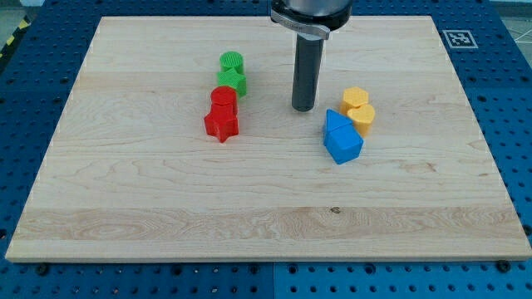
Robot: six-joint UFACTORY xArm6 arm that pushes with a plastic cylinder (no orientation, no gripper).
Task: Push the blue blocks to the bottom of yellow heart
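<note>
Two blue blocks sit together right of the board's middle: a small one (pixel 336 122) and a larger one (pixel 344 145) just below it. Two yellow blocks touch them on the upper right: a hexagon-like one (pixel 355 97) and a heart-like one (pixel 362 115) below it. My tip (pixel 303 108) rests on the board just left of and slightly above the blue blocks, with a small gap between them. The rod rises straight to the view's top.
Two green blocks (pixel 232 72) stand left of the rod, with a red block (pixel 224 98) and a red star (pixel 221 124) below them. The wooden board (pixel 125 208) lies on a blue perforated table, with a marker tag (pixel 459 38) at the upper right.
</note>
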